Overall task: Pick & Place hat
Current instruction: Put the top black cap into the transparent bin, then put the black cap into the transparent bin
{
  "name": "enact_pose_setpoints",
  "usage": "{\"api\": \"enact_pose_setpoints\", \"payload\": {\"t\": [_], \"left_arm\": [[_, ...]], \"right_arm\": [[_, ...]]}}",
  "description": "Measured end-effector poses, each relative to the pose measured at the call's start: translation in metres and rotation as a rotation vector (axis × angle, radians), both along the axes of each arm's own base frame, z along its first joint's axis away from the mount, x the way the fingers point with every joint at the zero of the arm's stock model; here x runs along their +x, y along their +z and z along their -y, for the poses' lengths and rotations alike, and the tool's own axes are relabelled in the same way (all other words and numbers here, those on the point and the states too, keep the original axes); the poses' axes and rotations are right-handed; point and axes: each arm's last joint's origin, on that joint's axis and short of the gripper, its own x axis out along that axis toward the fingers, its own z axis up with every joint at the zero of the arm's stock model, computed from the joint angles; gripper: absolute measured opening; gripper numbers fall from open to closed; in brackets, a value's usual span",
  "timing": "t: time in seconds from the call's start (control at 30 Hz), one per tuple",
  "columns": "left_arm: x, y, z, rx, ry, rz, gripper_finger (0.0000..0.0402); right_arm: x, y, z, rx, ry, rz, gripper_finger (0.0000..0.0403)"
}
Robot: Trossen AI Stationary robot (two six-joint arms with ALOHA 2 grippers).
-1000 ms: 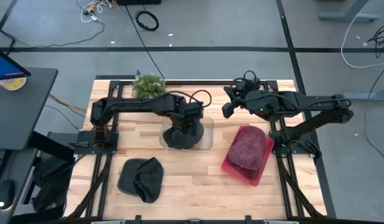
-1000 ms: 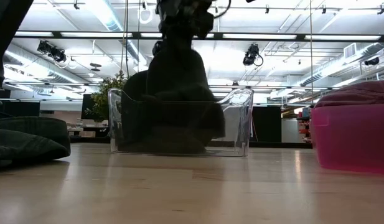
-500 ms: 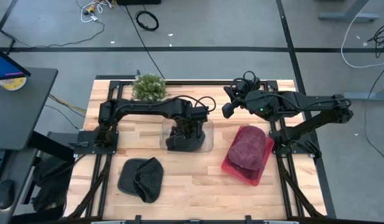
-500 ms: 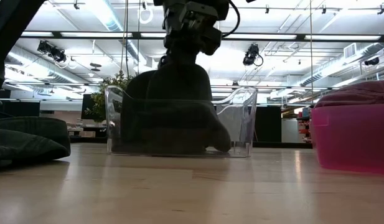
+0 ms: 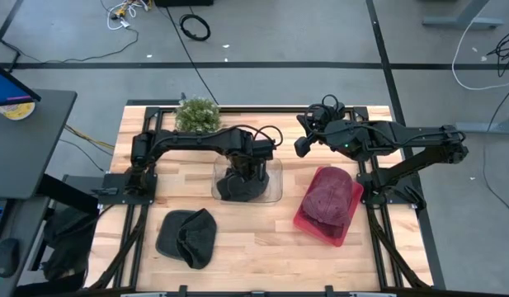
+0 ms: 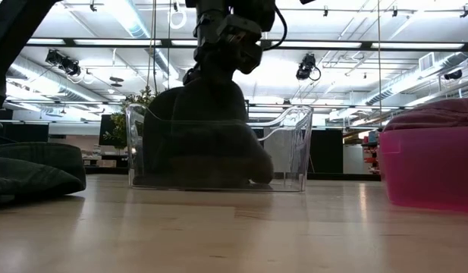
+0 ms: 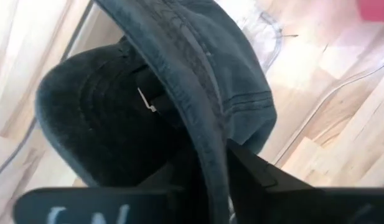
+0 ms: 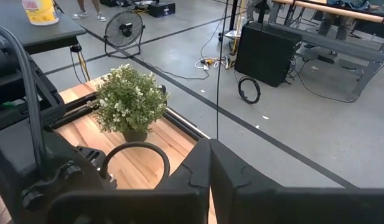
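A: What is the left gripper (image 5: 247, 165) doing?
B: Pinching the dark hat's (image 7: 179, 93) brim, the hat hanging down inside the clear bin (image 6: 290, 152).
A: The right gripper (image 5: 302, 145)?
B: Pressed together, hovering near the pink bin (image 5: 308, 223).

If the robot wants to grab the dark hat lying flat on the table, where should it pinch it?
Probably on the raised fold running down the middle of the loose dark hat, coming straight down from above. It lies crumpled and low on the wooden table, so its edges hug the wood, while the fold gives the fingers something to close on. The left end effector is busy at the clear bin.
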Motion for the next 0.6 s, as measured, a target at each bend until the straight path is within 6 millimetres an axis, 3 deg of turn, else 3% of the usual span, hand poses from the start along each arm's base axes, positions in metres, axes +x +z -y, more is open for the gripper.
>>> {"api": "enact_pose_setpoints", "payload": {"t": [0.37,0.6], "left_arm": [[-0.005,0.006,0.000,0.028,-0.054,0.001,0.0235],[-0.019,0.031,0.000,0.070,-0.040,0.045,0.0255]], "right_arm": [[0.000,0.000,0.000,0.000,0.000,0.000,0.0004],[0.000,0.000,0.000,0.000,0.001,-0.003,0.0004]]}}
